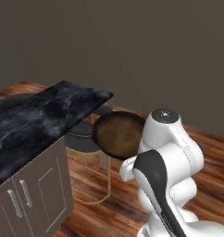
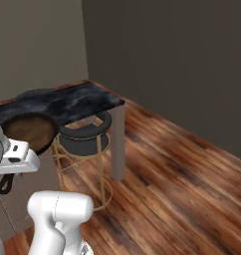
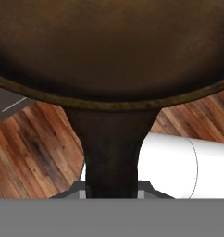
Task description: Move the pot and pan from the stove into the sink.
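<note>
The pan (image 1: 119,134) is off any surface, carried in the air beside the corner of the black marbled tabletop (image 1: 35,118), with its brown inside tilted toward the left base camera. In the left base view it sits just past the tabletop's edge, above a round dark-seated stool (image 1: 81,139) with thin brass legs, and the white arm (image 1: 164,157) covers its right rim. In the right base view the pan (image 2: 29,130) shows low on the left, in front of the tabletop (image 2: 67,102) and next to the stool (image 2: 85,139), with the wood floor (image 2: 177,169) spreading out to the right. In the hand view the pan (image 3: 109,46) spans the top and its short dark handle (image 3: 111,152) runs straight down to the end effector (image 3: 111,193), which is pinched tight partway along the handle. Beneath it lie floorboards (image 3: 35,152) and a white cylinder (image 3: 178,169).
</note>
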